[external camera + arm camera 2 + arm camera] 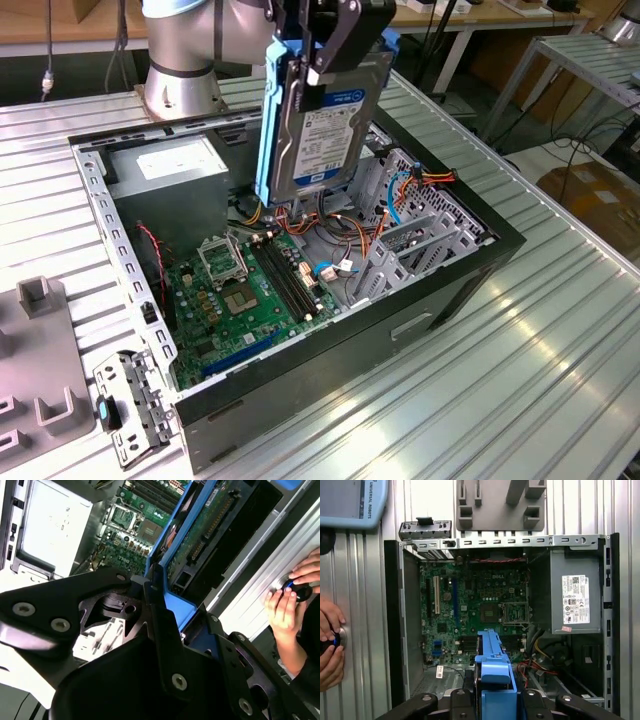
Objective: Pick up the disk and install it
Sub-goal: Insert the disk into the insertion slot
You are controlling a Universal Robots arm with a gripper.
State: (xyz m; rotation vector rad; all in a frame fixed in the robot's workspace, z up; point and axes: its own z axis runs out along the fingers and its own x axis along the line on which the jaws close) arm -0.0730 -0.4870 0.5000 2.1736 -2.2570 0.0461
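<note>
In the exterior view, the disk (318, 125) was held upright, clamped by the gripper (322, 72) above the open computer case (455, 290). In the second wrist view, its blue rail (182, 525) was pinched between the fingers (165, 630). In the first wrist view, it was seen edge-on over the motherboard (470, 605).

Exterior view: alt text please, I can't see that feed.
The claw holds the disk on edge over the open computer case, above its green circuit board. A grey box with a white sticker sits inside, toward the exterior view's left.
</note>
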